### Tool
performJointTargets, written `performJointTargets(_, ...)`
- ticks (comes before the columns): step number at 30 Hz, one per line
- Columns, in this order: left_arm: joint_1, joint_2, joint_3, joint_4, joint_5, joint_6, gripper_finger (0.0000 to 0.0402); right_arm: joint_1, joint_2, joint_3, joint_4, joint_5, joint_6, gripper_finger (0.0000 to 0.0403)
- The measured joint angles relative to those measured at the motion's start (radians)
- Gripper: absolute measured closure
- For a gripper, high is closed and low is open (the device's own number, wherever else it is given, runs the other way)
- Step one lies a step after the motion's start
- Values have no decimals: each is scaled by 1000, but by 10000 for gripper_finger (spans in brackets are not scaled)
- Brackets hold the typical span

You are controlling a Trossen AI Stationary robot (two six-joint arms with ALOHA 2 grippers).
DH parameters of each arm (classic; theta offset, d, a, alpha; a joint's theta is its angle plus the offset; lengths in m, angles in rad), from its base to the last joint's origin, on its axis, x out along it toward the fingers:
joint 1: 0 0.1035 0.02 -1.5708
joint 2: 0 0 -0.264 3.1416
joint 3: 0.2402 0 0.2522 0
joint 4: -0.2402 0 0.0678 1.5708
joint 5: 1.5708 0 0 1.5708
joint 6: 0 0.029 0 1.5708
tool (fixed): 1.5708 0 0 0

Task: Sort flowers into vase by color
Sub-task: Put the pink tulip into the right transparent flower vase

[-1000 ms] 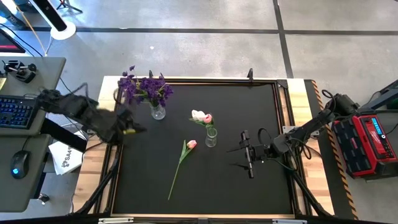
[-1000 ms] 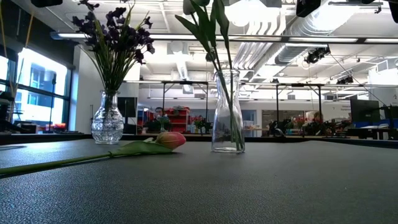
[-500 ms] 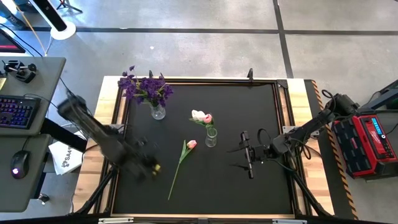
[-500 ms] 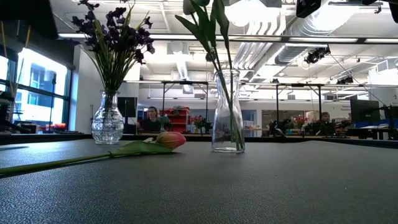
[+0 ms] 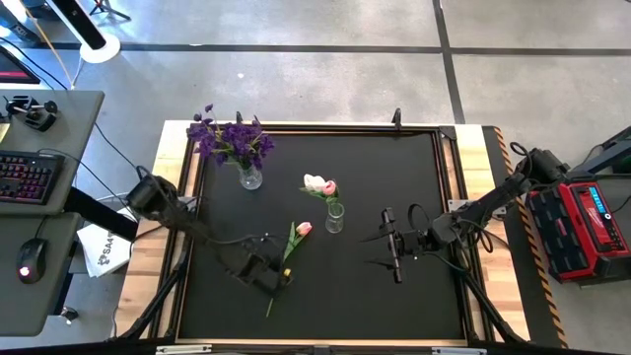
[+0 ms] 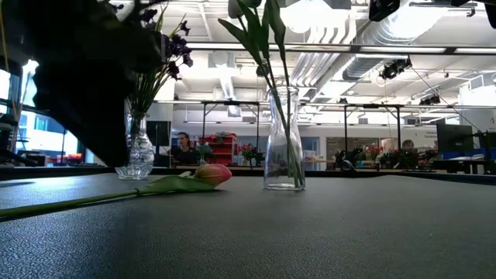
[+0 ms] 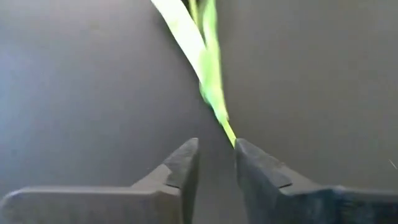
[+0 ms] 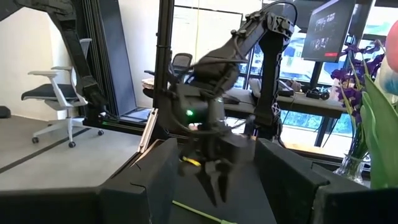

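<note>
One tulip stem (image 7: 211, 93) ends just beyond the left gripper (image 7: 216, 163), fingers slightly apart.

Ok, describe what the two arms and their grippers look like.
Both arms are dark, slim and jointed, with thin black cables looping along them. The left gripper has two dark, flat fingers tapering to wedge tips. Seen from the other arm's camera, its wrist shows a small green light and a yellow patch. The right gripper is black too, with long straight fingers.

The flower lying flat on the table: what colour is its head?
Pink, on the lying flower; the low view shows it best.
</note>
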Motion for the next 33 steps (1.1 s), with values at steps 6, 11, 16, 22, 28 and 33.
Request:
performJointTargets(6,62,22,0,29,-26,98,260,0,0,0,-6,0,6,203)
performJointTargets(11,83,46,0,69,-15,167,261,-1,0,0,-14,0,31,203)
performJointTargets(16,88,67,-12,83,-12,201,283,-1,0,0,-29,0,52,203)
performJointTargets(22,88,63,-101,212,6,184,324,-1,0,0,-36,0,51,203)
performJointTargets(28,88,61,-128,270,13,211,371,-1,0,0,-37,-23,46,203)
performJointTargets(33,88,36,-129,253,11,245,396,4,0,0,-60,-198,-11,203)
